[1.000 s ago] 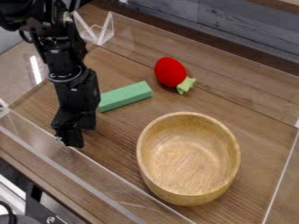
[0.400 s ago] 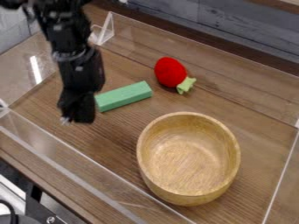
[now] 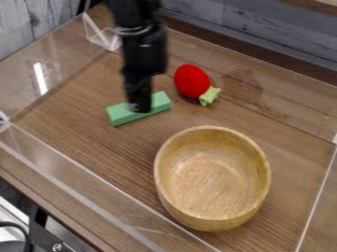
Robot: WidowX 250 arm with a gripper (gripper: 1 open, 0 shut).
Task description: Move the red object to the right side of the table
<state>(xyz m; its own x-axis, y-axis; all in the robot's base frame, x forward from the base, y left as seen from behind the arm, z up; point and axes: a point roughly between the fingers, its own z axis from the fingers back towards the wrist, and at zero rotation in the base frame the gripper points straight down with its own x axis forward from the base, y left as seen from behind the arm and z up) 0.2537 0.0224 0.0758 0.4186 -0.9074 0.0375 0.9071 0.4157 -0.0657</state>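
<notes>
The black claw [image 3: 137, 104] is seen with its jaws drawn together, empty, over the flat green block [image 3: 140, 108]. The rounded red object [image 3: 194, 80] with its pale leafy end is found just beside it on the wood-grain counter [image 3: 79, 148]. A smooth round wooden bowl [image 3: 214, 176] is set nearer.

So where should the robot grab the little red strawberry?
Probably around the round red body of the red object, coming straight down from above. It lies on its side with the leafy end toward the wooden bowl, and the space above it is open.
</notes>
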